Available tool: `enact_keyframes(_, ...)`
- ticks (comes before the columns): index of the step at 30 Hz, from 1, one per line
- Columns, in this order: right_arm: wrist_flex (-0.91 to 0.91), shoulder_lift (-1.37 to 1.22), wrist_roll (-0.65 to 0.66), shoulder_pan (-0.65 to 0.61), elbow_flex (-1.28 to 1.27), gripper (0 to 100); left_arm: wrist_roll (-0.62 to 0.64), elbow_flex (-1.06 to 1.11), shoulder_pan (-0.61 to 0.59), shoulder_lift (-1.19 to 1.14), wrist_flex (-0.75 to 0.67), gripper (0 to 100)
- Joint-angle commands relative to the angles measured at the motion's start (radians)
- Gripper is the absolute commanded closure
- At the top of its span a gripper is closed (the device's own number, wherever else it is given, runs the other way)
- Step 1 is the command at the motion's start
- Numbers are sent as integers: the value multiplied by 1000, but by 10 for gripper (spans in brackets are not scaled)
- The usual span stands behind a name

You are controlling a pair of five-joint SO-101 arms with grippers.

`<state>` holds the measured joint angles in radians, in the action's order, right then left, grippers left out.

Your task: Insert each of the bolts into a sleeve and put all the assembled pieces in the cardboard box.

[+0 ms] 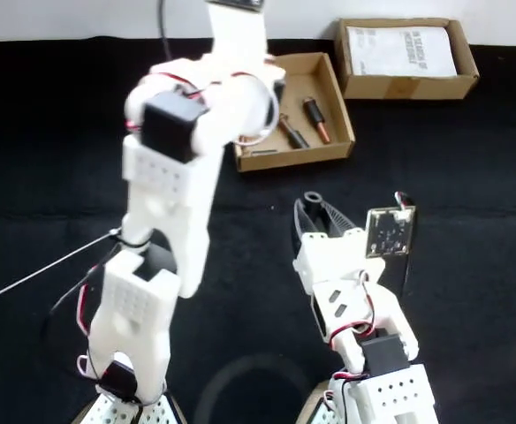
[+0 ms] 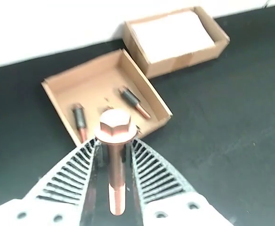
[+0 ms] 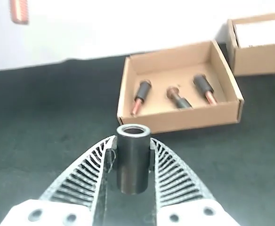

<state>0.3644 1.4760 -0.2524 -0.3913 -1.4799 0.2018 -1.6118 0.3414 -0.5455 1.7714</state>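
My left gripper (image 2: pixel 115 142) is shut on a copper bolt (image 2: pixel 115 162), head outward, held in the air above the open cardboard box (image 2: pixel 62 87). My right gripper (image 3: pixel 133 142) is shut on a black sleeve (image 3: pixel 133 162) that stands upright between its fingers, open end up; in the high view the sleeve (image 1: pixel 312 200) sits a little in front of the box (image 1: pixel 339 110). Three assembled pieces lie in the box: one (image 3: pixel 142 95), a second (image 3: pixel 178 98) and a third (image 3: pixel 204 89). The bolt's threaded tip (image 3: pixel 19 10) hangs high above the table.
A second cardboard box (image 1: pixel 405 86) holding a white sheet (image 1: pixel 399 50) stands to the right of the first. The raised left arm (image 1: pixel 170 177) covers the first box's left part in the high view. Black cloth (image 1: pixel 470 221) covers the table.
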Motion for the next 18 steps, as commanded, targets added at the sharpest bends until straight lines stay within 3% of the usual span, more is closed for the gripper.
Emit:
enact_keyframes(1,-97,15,-2,-27,-22,992,-25,-48,-35,111,3,992)
enact_keyframes(12,-260,15,0,-91,-108,992,-295,-24,-93,398,5,992)
enact_keyframes(18,-260,15,0,-131,-108,992,-339,245,-44,659,5,991)
